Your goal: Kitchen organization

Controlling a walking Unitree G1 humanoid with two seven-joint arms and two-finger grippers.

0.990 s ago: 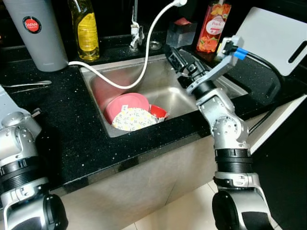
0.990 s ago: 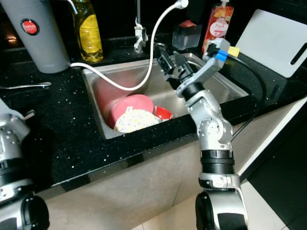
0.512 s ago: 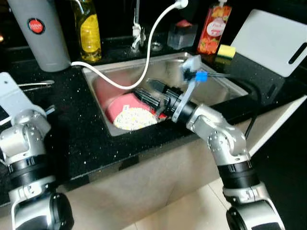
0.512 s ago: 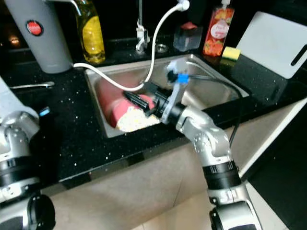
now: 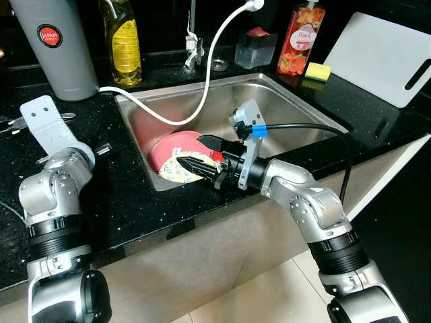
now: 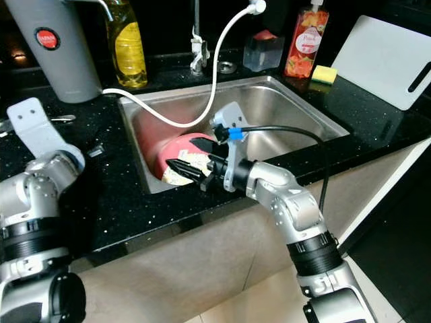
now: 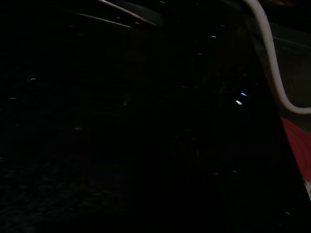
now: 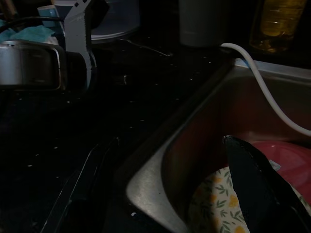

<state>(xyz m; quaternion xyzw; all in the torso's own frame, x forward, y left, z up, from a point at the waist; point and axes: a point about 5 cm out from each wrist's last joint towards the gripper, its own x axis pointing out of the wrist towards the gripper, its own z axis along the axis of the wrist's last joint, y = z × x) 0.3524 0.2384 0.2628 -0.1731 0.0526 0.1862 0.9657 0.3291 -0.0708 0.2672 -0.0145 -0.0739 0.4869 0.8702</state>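
My right fingers are spread, now reaching lower over the leaf-patterned plate lying on the pink plate in the sink. My left arm has moved level, low over the black worktop; I cannot tell how its fingers stand.

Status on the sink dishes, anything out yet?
Done: nothing looks removed; the pink plate and the floral plate on it are in the sink.
In hand: the right pincer is open, low over the floral plate at the sink's front edge, gripping nothing.
Left: grasp and lift out the dishes. The left arm rests over the counter.
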